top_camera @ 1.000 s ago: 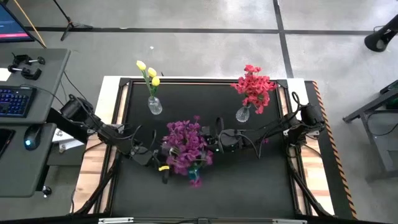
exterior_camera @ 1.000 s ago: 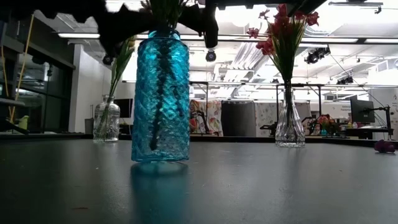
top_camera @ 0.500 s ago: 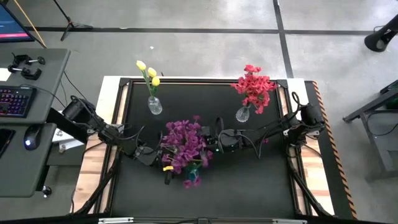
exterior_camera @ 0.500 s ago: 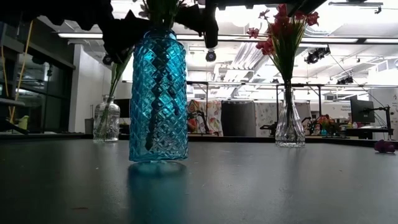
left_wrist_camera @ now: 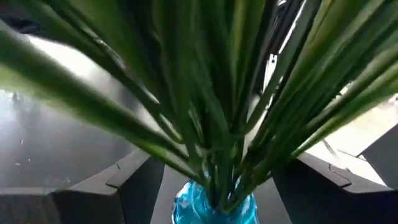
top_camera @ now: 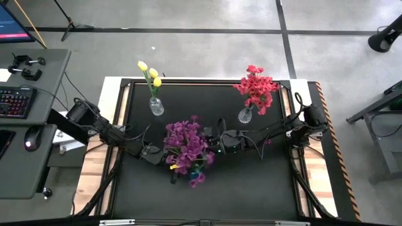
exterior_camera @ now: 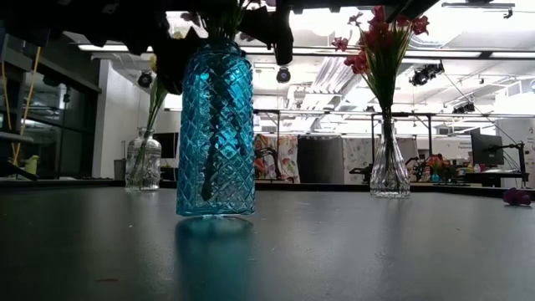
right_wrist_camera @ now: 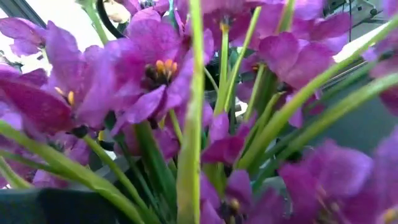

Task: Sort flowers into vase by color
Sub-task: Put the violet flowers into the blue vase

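Three vases: blue diamond-cut glass vase (exterior_camera: 216, 130) of purple flowers (top_camera: 185, 145) between both wide-spread grippers (left gripper (top_camera: 152, 154), right gripper (top_camera: 217, 144)), two clear glass vases (exterior_camera: 389, 171) behind.

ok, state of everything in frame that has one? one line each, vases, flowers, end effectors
Blue diamond-textured glass vase: upright, filled with purple flowers.
Purple flowers: bunched in the blue vase.
Small clear glass vase: upright, holds yellow flowers.
Tall clear glass vase: upright, holds red-pink flowers.
Loose purple bloom: lying on the black table.
Left end effector: open, beside the purple bunch.
Right end effector: open, beside the bunch.
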